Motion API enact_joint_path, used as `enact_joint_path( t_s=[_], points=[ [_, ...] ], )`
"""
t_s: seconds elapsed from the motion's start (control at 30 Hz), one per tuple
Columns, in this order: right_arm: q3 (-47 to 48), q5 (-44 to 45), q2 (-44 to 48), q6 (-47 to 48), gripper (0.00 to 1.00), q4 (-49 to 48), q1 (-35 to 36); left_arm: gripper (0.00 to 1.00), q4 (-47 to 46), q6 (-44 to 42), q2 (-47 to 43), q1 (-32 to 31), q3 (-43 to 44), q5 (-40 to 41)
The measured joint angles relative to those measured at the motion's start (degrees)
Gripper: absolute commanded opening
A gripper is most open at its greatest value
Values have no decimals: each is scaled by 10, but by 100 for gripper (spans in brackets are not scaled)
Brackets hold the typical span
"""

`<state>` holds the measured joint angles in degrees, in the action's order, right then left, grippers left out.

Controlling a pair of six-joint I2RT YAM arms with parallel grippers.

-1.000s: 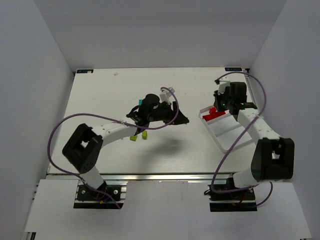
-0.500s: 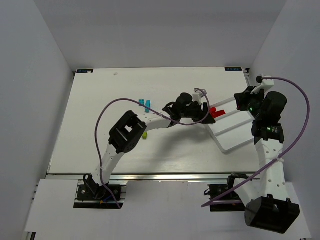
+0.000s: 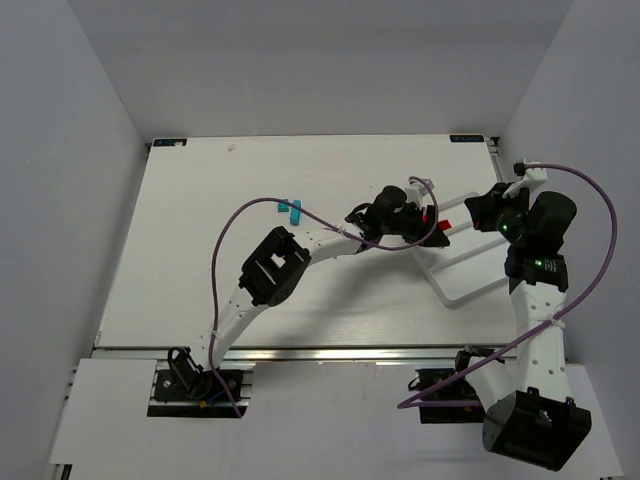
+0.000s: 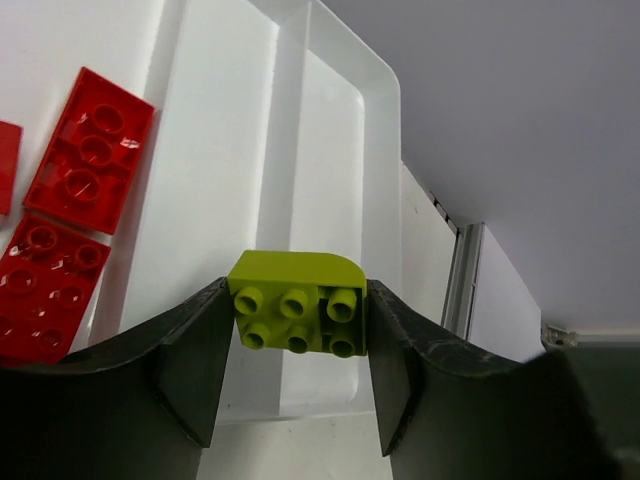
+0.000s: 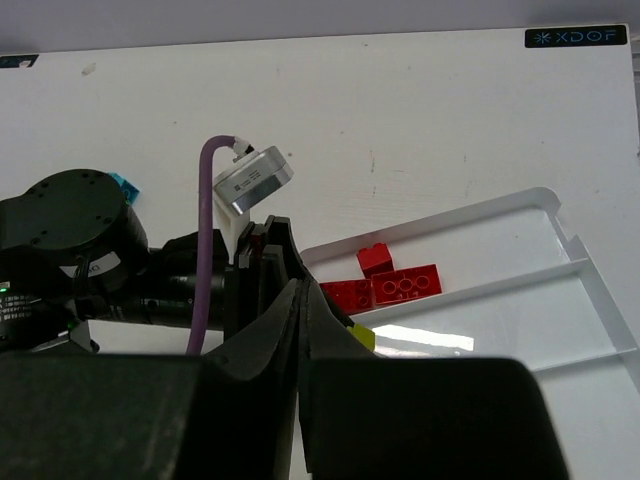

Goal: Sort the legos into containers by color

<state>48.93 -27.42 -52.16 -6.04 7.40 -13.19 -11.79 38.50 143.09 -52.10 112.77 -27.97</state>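
Note:
My left gripper [image 4: 297,293] is shut on a lime green lego [image 4: 297,315], held above the middle compartment of the white tray [image 4: 385,80]. Red legos [image 4: 90,150] lie in the compartment to its left. In the top view the left gripper [image 3: 430,224] reaches over the tray's [image 3: 470,292] far-left corner, beside a red lego [image 3: 443,226]. My right gripper [image 5: 303,288] is shut and empty, raised over the tray's right side [image 3: 490,207]. In the right wrist view red legos [image 5: 405,283] lie in the far compartment of the tray [image 5: 560,205], and the lime lego [image 5: 360,337] shows.
Cyan legos lie on the table beyond the left arm; one also shows in the right wrist view [image 5: 125,185]. The left arm's purple cable [image 3: 235,225] loops over the table's middle. White walls enclose the table.
The left arm has stretched right from the table's middle to the tray, carrying the lime lego. The right arm has drawn back from the tray's far end and lifted.

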Motion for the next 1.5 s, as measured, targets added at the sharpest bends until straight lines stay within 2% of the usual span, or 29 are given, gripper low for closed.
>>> enact_joint_path(
  t_s=[0.2, 0.33, 0.4, 0.47, 0.5, 0.53, 0.6, 0.63, 0.7, 0.73, 0.77, 0.83, 0.87, 0.97, 1.07, 1.27, 1.37, 1.5],
  points=[
    [-1, -25, 0, 0, 9, 0, -7, 77, 34, -1, 15, 1, 37, 22],
    [-1, -45, 0, 2, 14, 0, -12, 77, 48, -3, 17, 1, 56, 30],
    [-1, -59, 0, 5, 15, 0, -14, 73, 52, -4, 17, 1, 63, 31],
    [-2, -87, 1, 17, 18, -3, -18, 55, 54, -7, 14, 2, 62, 33],
    [-7, -107, 4, 26, 22, -5, -19, 34, 54, -7, 10, 3, 57, 36],
    [-14, -133, 10, 39, 25, -8, -20, 25, 52, -6, 0, 6, 41, 39],
    [-31, -200, 24, 71, 35, -12, -22, 13, 60, -12, -39, 9, -12, 50],
    [-39, -245, 32, 90, 51, -10, -22, 9, 68, -18, -66, 12, -43, 58],
    [-45, -322, 39, 137, 67, 3, -20, 9, 86, -36, -135, 23, -112, 82],
    [-45, -359, 41, 167, 69, 16, -18, 10, 101, -50, -180, 31, -150, 97],
    [-45, -386, 41, 197, 70, 29, -14, 17, 117, -60, -222, 40, -181, 111],
    [-44, -421, 38, 259, 75, 64, 3, 41, 146, -93, -324, 61, -247, 146],
    [-43, -425, 35, 284, 75, 79, 12, 67, 161, -111, -381, 73, -282, 168],
    [-43, -408, 10, 350, 82, 118, 70, 88, 206, -164, -534, 107, -371, 250],
    [-42, -346, -39, 385, 87, 130, 168, 93, 235, -209, -665, 120, -461, 336],
    [-3, -121, -233, 389, 89, 117, 456, 94, 287, -256, -817, 118, -638, 478],
    [63, -39, -343, 370, 89, 113, 526, 95, 321, -261, -859, 117, -674, 550],
    [170, 30, -465, 346, 89, 108, 571, 98, 323, -270, -958, 116, -688, 649]
  ],
)
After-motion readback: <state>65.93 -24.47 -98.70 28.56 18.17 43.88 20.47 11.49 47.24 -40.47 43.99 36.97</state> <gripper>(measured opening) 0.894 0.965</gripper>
